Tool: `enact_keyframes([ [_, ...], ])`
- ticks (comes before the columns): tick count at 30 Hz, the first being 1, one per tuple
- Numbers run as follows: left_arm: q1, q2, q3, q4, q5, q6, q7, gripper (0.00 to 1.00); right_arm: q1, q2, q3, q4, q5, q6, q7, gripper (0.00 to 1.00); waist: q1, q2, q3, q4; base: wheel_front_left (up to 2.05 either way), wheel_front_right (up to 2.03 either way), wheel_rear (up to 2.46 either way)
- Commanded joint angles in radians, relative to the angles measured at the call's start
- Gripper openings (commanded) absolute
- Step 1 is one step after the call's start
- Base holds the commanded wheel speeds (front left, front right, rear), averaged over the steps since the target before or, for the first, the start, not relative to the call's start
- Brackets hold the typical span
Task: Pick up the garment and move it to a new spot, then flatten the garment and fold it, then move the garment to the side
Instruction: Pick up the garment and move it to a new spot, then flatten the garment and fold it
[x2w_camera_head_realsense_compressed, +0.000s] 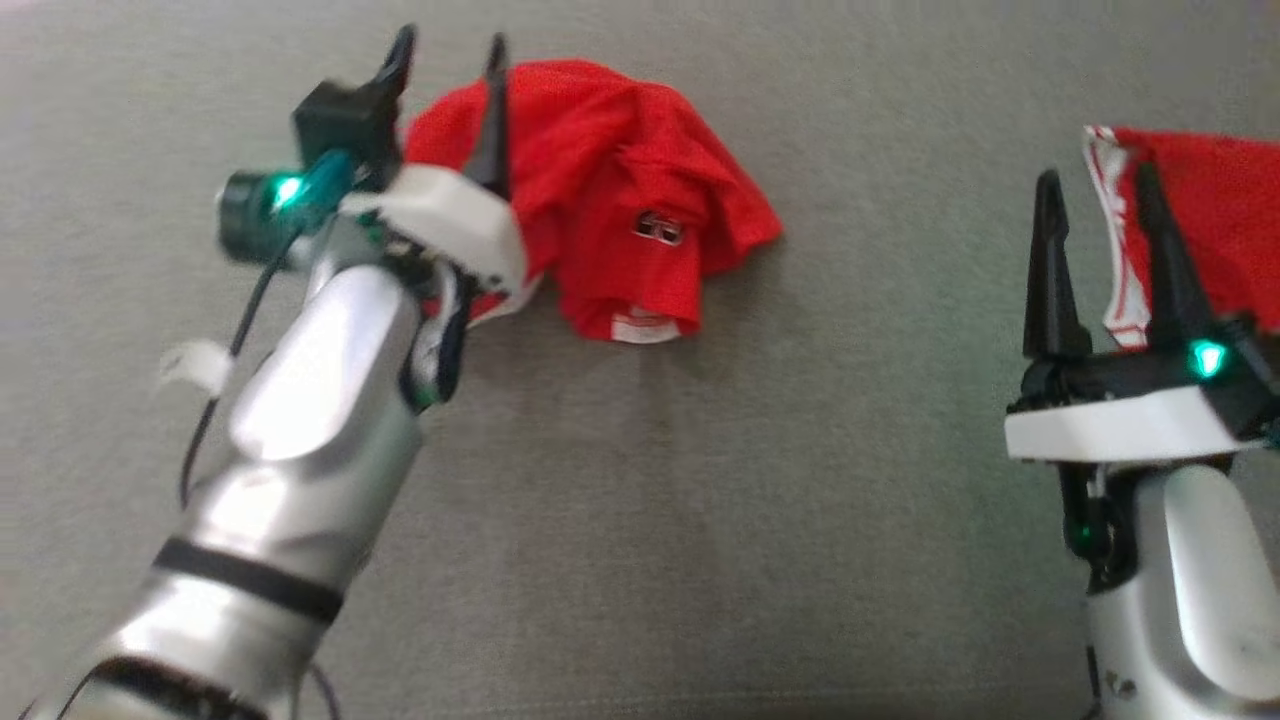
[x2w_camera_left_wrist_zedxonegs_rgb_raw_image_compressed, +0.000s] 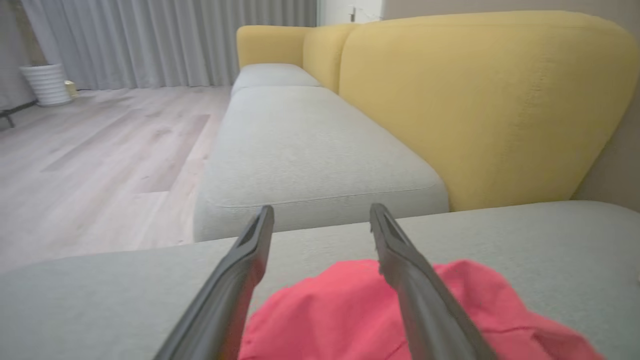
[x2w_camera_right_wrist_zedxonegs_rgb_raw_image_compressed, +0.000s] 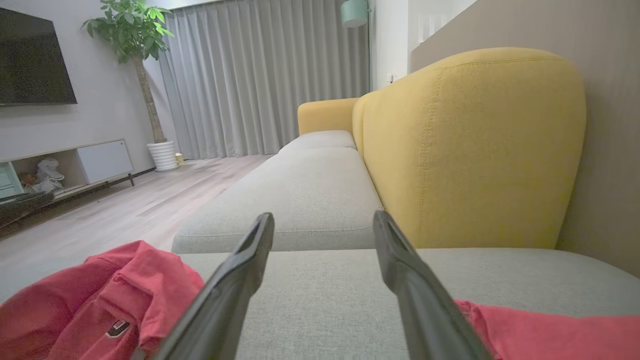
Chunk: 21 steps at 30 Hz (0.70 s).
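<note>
A crumpled red garment with a small badge and a white label lies on the grey cushion at the top centre. My left gripper hovers over the garment's left edge, open, with nothing between its fingers. In the left wrist view the red garment lies just under the spread left gripper. My right gripper stands open at the right, apart from this garment. The right wrist view shows the garment at its lower left, beside the open right gripper.
A second red cloth with white trim lies at the right edge, just behind my right gripper, and appears as red cloth low right. A yellow backrest rises behind the grey seats. Wooden floor lies beyond the cushion's edge.
</note>
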Motion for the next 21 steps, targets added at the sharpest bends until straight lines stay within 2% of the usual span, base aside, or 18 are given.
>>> enact_keyframes([
  [1, 0.015, 0.047, 0.04, -0.043, 0.004, -0.004, -0.01, 1.0, 0.009, 0.001, 0.02, -0.024, -0.007, -0.001, 0.005, 1.0, 0.0, 0.0, -0.057, 0.06, 0.0, 0.0, 0.0],
  [7, 0.211, 0.134, 0.073, -0.195, 0.038, -0.019, -0.012, 1.0, 0.06, 0.001, 0.008, -0.008, -0.021, -0.001, 0.026, 1.0, 0.0, 0.0, -0.129, 0.132, 0.0, 0.0, 0.0],
  [11, 0.371, 0.159, 0.123, -0.31, 0.044, -0.015, -0.012, 1.0, 0.096, 0.001, 0.012, 0.002, -0.014, -0.001, 0.031, 1.0, 0.0, 0.0, -0.166, 0.159, 0.0, 0.0, 0.0],
  [14, 0.484, 0.154, 0.165, -0.39, 0.06, -0.007, -0.012, 1.0, 0.125, 0.001, 0.017, 0.008, -0.003, -0.001, 0.033, 1.0, 0.0, 0.0, -0.19, 0.17, 0.0, 0.0, 0.0],
  [18, 0.609, 0.111, 0.242, -0.468, 0.075, 0.006, -0.012, 1.0, 0.156, 0.001, 0.026, 0.01, 0.007, -0.001, 0.037, 1.0, 0.0, 0.0, -0.204, 0.179, 0.0, 0.0, 0.0],
  [21, 0.654, 0.084, 0.283, -0.493, 0.099, -0.009, -0.012, 1.0, 0.164, 0.001, 0.038, 0.006, 0.006, -0.001, 0.046, 1.0, 0.0, 0.0, -0.204, 0.186, 0.0, 0.0, 0.0],
])
